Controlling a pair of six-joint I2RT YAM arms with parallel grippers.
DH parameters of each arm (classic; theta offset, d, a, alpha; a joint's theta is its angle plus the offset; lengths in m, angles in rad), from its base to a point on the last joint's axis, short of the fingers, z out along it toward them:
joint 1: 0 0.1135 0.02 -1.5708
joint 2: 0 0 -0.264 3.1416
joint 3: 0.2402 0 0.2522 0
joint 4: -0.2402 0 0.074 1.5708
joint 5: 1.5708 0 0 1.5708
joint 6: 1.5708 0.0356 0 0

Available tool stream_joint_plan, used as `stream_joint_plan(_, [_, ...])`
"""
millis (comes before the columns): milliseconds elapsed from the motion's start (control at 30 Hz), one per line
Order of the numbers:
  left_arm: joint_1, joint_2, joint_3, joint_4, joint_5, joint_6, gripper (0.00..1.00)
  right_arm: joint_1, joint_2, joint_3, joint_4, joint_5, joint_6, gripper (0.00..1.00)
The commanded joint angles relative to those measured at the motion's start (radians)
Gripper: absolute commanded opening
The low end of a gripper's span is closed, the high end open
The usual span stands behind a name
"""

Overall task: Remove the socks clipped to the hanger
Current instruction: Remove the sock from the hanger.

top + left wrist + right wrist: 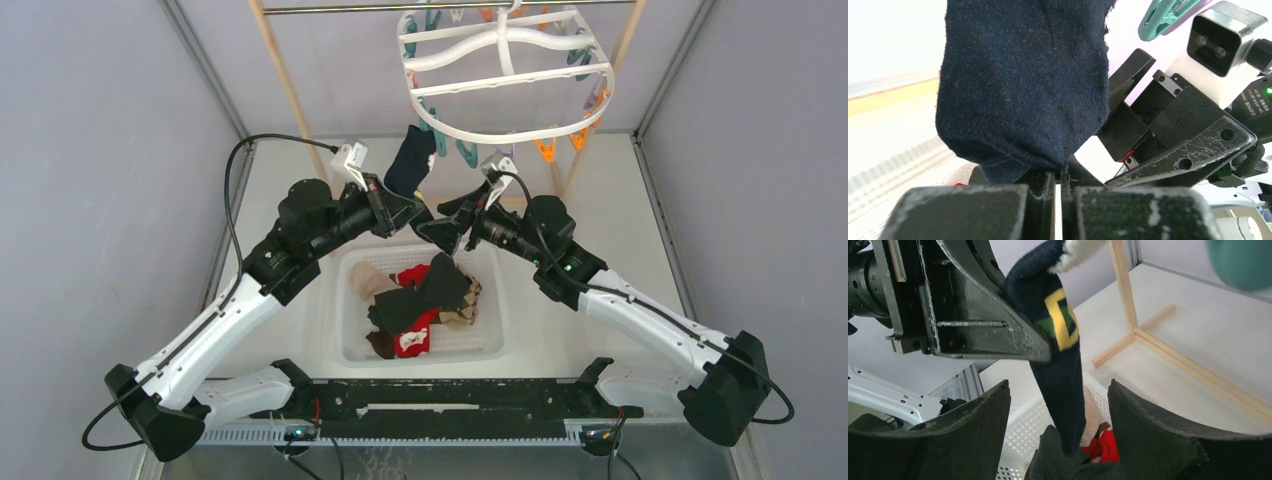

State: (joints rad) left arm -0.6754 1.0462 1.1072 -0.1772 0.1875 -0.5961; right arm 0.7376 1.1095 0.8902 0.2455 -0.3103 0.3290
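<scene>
- One white plastic oval drying hanger (505,80) with cross bars hangs from one metal rod (330,9) on a wooden rack (285,75).
- Its rim carries many small orange and teal plastic clips (545,150); some are cut off at the frame edge, so no exact count.
- One navy fabric sock (410,160) with a yellow-and-green square mark hangs from the near left rim.
- A heap of loose socks (425,295), red, beige, dark and brown, lies in one white perforated basket (345,320). They overlap too much to count.
- Two arms reach inward and meet under the hanger, above the far edge of the basket.
- Left pincer (1058,195): fingers pressed nearly together, pinching the navy sock's fabric partway down.
- Right pincer (1058,390): jaws spread wide, the sock's lower length hanging between them and touching neither finger.
- The right pincer sits just beside the left pincer's fingers.
- The sock's tip dangles well above the heap in the basket.
- Grey walls flank the white bench (600,200), well apart from both pincers; the rack's legs stand behind them.
</scene>
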Motion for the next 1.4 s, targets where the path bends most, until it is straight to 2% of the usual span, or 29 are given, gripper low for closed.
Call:
stream_joint_plan(0, [-0.011, -0.030, 0.046, 0.024, 0.012, -0.016, 0.00, 0.036, 0.053, 0.083, 0.051, 0.017, -0.039, 0.74])
stream_joint_plan(133, [-0.010, -0.039, 0.049, 0.024, 0.014, -0.016, 0.00, 0.047, 0.090, 0.108, 0.034, 0.011, -0.044, 0.56])
stream_joint_plan(267, [-0.011, -0.041, 0.055, 0.022, 0.018, -0.013, 0.01, 0.049, 0.100, 0.117, 0.023, 0.019, -0.044, 0.31])
stream_joint_plan(400, [-0.011, -0.038, 0.066, 0.017, 0.014, -0.005, 0.09, 0.049, 0.100, 0.127, 0.005, 0.033, -0.048, 0.01])
stream_joint_plan(533, [-0.010, -0.030, 0.079, 0.004, 0.012, 0.004, 0.27, 0.046, 0.087, 0.127, -0.015, 0.057, -0.051, 0.00])
stream_joint_plan(600, [-0.012, -0.027, 0.089, -0.008, 0.012, 0.010, 0.41, 0.043, 0.079, 0.127, -0.028, 0.062, -0.054, 0.00])
stream_joint_plan(633, [-0.011, -0.026, 0.096, -0.019, 0.008, 0.016, 0.53, 0.042, 0.076, 0.126, -0.035, 0.067, -0.054, 0.00])
stream_joint_plan(700, [-0.010, -0.023, 0.115, -0.043, 0.004, 0.029, 0.96, 0.034, 0.070, 0.125, -0.050, 0.074, -0.053, 0.00])
stream_joint_plan(733, [-0.009, -0.022, 0.128, -0.056, 0.004, 0.038, 0.99, 0.028, 0.065, 0.125, -0.057, 0.077, -0.051, 0.00])
stream_joint_plan(1000, [0.035, -0.034, 0.194, -0.109, -0.006, 0.060, 1.00, -0.064, 0.005, 0.069, -0.025, 0.055, 0.006, 0.00])
stream_joint_plan(1367, [0.137, 0.029, 0.376, -0.163, -0.019, 0.100, 1.00, -0.280, -0.099, 0.027, 0.003, -0.054, 0.098, 0.00])
